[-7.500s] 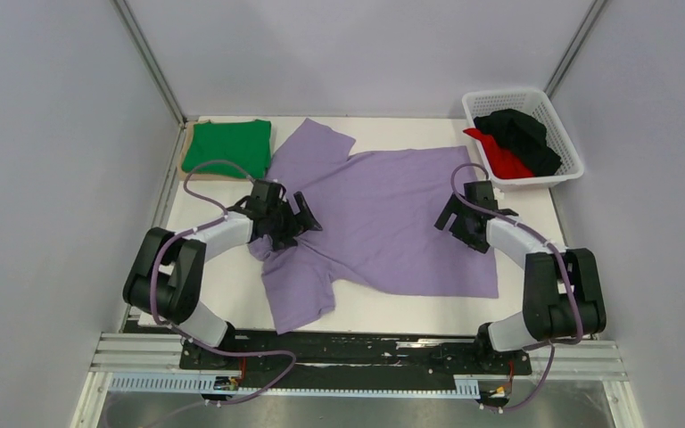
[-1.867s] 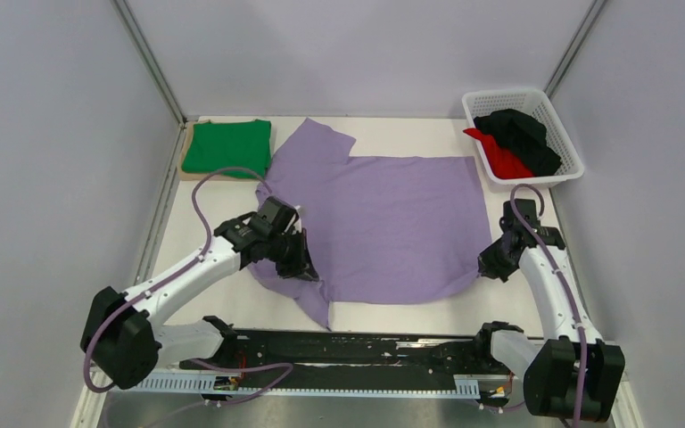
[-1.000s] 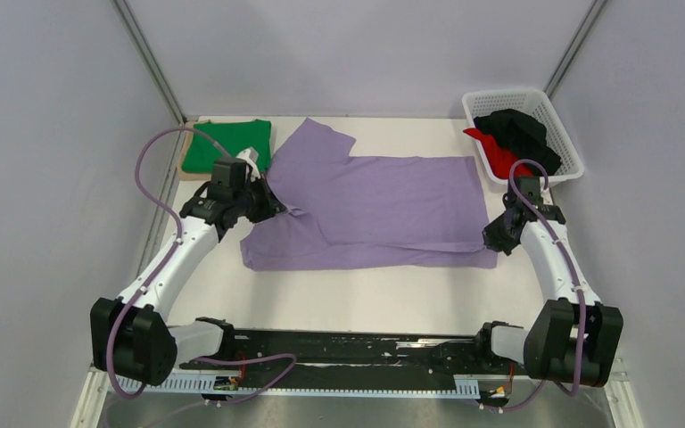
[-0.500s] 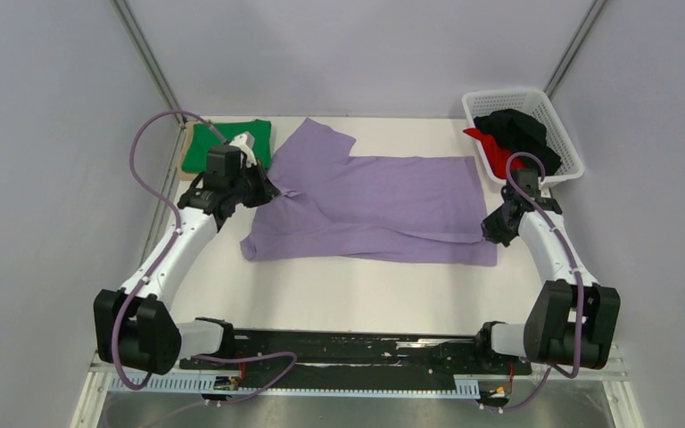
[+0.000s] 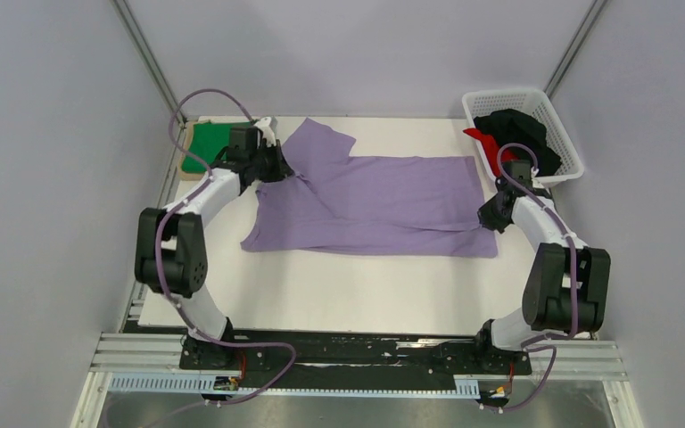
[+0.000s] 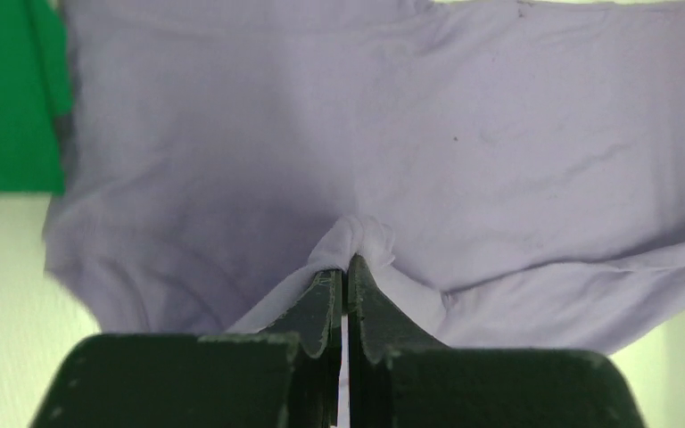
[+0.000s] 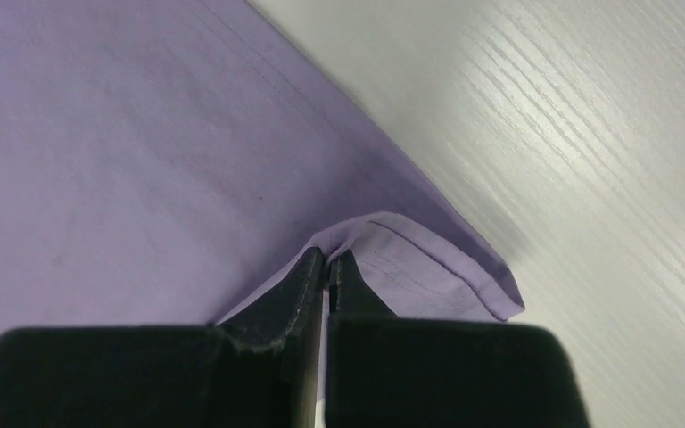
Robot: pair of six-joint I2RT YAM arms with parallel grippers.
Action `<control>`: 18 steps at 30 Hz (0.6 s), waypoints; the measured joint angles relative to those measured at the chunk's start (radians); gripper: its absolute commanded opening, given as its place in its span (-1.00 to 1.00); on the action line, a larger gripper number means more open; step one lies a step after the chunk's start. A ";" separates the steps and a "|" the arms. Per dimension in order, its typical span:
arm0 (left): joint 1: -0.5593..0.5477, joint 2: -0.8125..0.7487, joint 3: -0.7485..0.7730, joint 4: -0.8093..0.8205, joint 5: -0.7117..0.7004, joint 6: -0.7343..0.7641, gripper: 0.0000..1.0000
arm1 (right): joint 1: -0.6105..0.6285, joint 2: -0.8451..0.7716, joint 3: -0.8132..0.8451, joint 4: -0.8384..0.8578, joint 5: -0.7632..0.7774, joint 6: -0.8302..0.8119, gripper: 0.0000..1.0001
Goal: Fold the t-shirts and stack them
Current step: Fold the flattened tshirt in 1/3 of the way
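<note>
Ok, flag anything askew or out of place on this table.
The lilac shirt is mid-fold and uneven: one sleeve sticks out at its far left corner, and the cloth bunches up at both pinched spots. The red shirt and black shirt lie crumpled in the basket, unfolded.

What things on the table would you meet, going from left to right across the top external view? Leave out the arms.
The green t-shirt → lilac t-shirt → white basket.
</note>
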 measured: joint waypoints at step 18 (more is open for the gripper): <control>0.008 0.394 0.452 -0.095 0.022 0.093 1.00 | 0.001 -0.041 0.011 0.096 0.113 -0.050 1.00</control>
